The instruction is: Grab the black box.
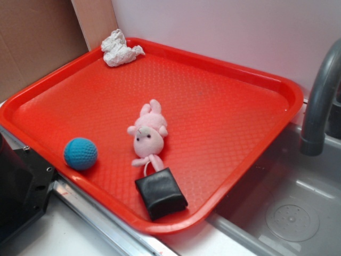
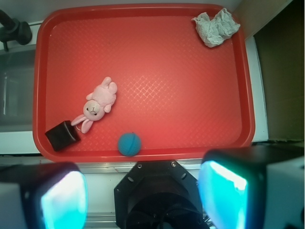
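My jaws stand wide apart and hold nothing; in the wrist view my two fingers point(image 2: 224, 195) frame the bottom edge, high above the tray point(image 2: 143, 9) and back from its near rim. The box point(image 1: 161, 193) lies flat in a near corner of the tray, just inside the rim, on the side towards the sink point(image 1: 287, 208). The bunny point(image 1: 147, 136) lies just beside it, its ears reaching to the box's edge; I cannot tell whether they touch. The ball point(image 1: 80, 153) sits by the same near rim, apart from the box, with the bunny roughly between them. A crumpled tissue point(image 1: 120, 49) rests in the far corner, well away from everything else. The faucet point(image 1: 319, 101) rises beside the tray, over the sink.
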